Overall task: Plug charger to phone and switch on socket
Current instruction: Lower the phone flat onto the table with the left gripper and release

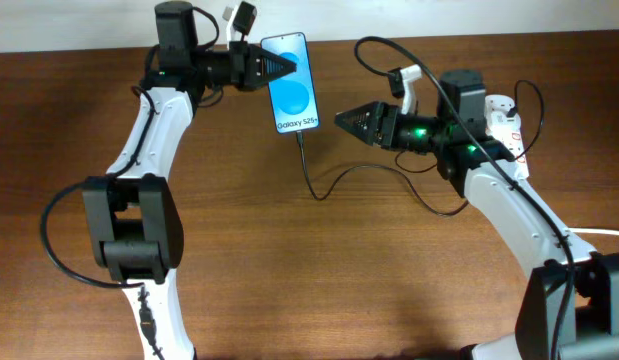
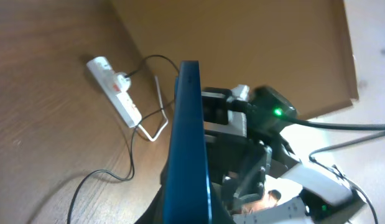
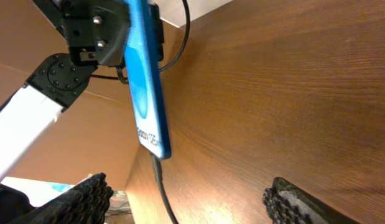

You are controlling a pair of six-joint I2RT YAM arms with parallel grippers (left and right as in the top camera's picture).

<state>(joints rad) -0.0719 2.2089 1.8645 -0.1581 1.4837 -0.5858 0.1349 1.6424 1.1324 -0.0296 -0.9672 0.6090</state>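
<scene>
Left pincer [image 1: 286,67]: closed on the phone's upper part, reaching in from the left.
Phone [image 1: 294,95]: at the far middle of the counter [image 1: 339,280], blue screen facing up with the "Galaxy S25+" text at its near end.
Charger [image 1: 319,190]: the plug tip sits in the phone's near end. The thin black cable loops over the counter toward the right arm.
Right pincer [image 1: 341,119]: just right of the phone's near end, pointing at it and touching nothing.
Socket [image 1: 504,118]: white strip at the right edge, partly hidden behind the right arm from overhead.
Left wrist view only: the phone [image 2: 189,143] edge-on, and the whole socket [image 2: 114,90] lying clear on the wood.
Right wrist view only: its fingers [image 3: 86,196] spread wide with nothing between, and the plug [image 3: 158,171] seated under the phone [image 3: 145,93].
Unclear: whether the phone's near end rests on the counter.
</scene>
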